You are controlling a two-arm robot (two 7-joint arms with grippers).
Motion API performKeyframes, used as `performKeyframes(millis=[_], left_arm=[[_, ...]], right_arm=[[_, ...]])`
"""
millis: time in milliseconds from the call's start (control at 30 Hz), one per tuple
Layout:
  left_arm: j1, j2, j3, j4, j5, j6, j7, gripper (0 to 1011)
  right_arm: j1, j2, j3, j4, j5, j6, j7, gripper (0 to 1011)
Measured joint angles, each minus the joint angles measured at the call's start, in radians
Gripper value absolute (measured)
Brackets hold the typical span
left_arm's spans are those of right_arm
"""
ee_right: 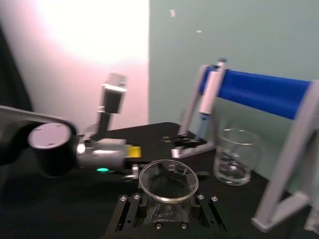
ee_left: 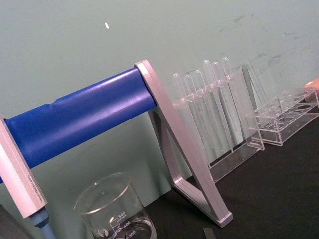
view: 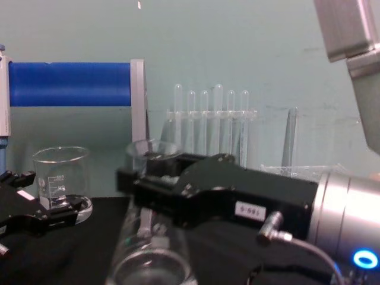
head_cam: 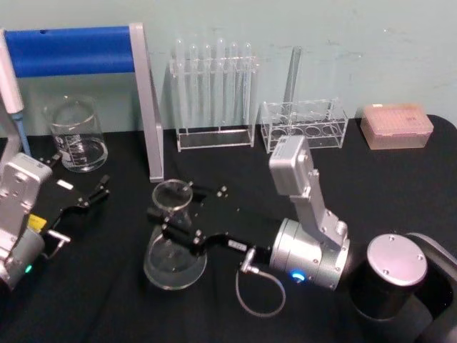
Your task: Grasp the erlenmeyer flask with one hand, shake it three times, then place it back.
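The flask (head_cam: 174,261) is seen left of centre in the head view, with its wide base low over the black table (head_cam: 107,300); whether the base touches the cloth cannot be told. Its long axis is held upright, the round base being placed lower in the frame and the open mouth being turned upward, so that in the right wrist view the rim is presented as a clear ring at lower centre. The neck is clasped by the right gripper (head_cam: 180,213), which is brought in from the lower right, one of its black fingers (head_cam: 203,193) being pressed to each side of the glass. Below the flask in the frame the table is left bare as far as the edge; a looped cable (head_cam: 238,287) is laid just to its right. Directly above the rim the grey post (head_cam: 148,107) of the blue bar (head_cam: 71,50) is met nearby. The left gripper (head_cam: 77,179) is parked near, at middle left, with its fingers spread and nothing held. The beaker (head_cam: 75,136) is set at upper left, while the test tube rack (head_cam: 214,96) and pink box (head_cam: 396,125) are kept well apart along the top.
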Motion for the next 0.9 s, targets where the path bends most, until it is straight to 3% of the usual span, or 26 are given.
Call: performKeyframes(millis=[233, 467, 633, 900], left_arm=[[0.0, 0.0, 0.0, 0.0, 0.0, 0.0, 0.0, 1001], [0.0, 0.0, 0.0, 0.0, 0.0, 0.0, 0.0, 1001], [0.0, 0.0, 0.0, 0.0, 0.0, 0.0, 0.0, 1001], [0.0, 0.0, 0.0, 0.0, 0.0, 0.0, 0.0, 1001]], right_arm=[[-0.011, 0.019, -0.046, -0.035, 0.014, 0.007, 0.036, 449], [-0.011, 0.027, -0.068, -0.044, 0.019, 0.008, 0.041, 449], [-0.003, 0.024, -0.064, -0.031, 0.017, 0.004, 0.02, 449], [0.015, 0.01, -0.014, 0.016, -0.01, -0.018, -0.052, 449]])
